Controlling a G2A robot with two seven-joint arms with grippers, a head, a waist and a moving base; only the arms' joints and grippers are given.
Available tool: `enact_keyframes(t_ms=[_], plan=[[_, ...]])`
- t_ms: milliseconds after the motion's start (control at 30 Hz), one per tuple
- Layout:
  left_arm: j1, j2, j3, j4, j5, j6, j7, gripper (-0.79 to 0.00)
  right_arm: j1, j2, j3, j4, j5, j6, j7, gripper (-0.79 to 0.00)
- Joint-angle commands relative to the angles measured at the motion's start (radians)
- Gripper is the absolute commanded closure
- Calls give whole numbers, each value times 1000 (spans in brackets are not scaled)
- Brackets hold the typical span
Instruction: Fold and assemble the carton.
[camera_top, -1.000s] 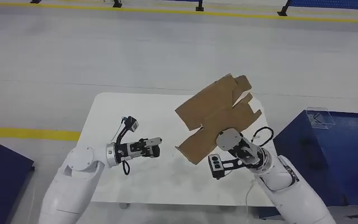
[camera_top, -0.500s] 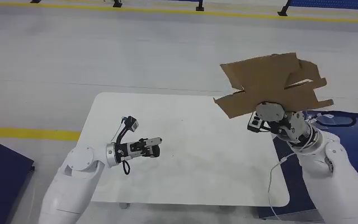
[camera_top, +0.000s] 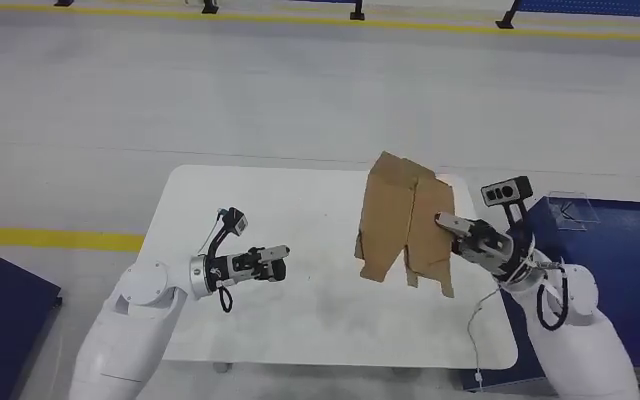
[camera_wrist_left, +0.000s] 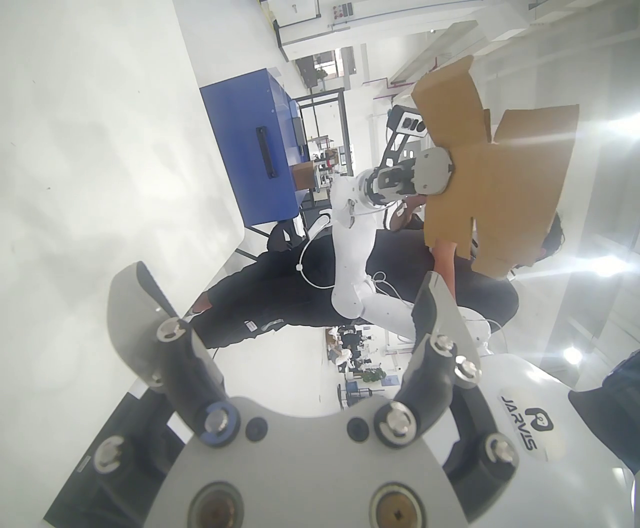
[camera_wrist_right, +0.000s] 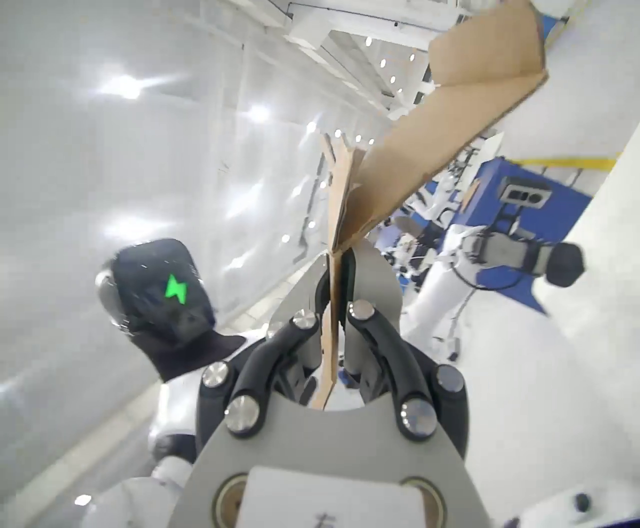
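Carton (camera_top: 400, 215) held above white table (camera_top: 250, 210), grey floor (camera_top: 300, 90), yellow line (camera_top: 70, 239), blue cabinet (camera_top: 605, 240)

I've swung the right gripper (camera_top: 442, 220) back down from high right; the carton (camera_top: 395, 220) went from spread flat to hanging edge-down over the table (camera_top: 250, 200).

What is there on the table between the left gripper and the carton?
Nothing: in the top view, only bare white table lies between the left gripper and the carton.
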Motion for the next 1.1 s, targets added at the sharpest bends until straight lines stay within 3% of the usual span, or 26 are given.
enact_keyframes(t_ms=[0,67,600,800,867,967,1067], plan=[[0,0,0,0,0,0,0,-785,-8,-5,-10,13,-66,-129,-19,0],[0,0,0,0,0,0,0,-785,-10,-10,-24,27,-88,-179,-29,0],[0,0,0,0,0,0,0,-785,-11,-14,-35,5,-89,-159,-25,0],[0,0,0,0,0,0,0,-785,-13,-21,129,-51,-513,-435,-351,0],[0,0,0,0,0,0,0,-785,-1,-30,201,-88,-776,-533,-488,0],[0,0,0,0,0,0,0,-785,2,-60,282,-158,-1209,-552,-784,0],[0,0,0,0,0,0,0,-785,-8,-91,306,-255,-1697,-492,-1103,0]])
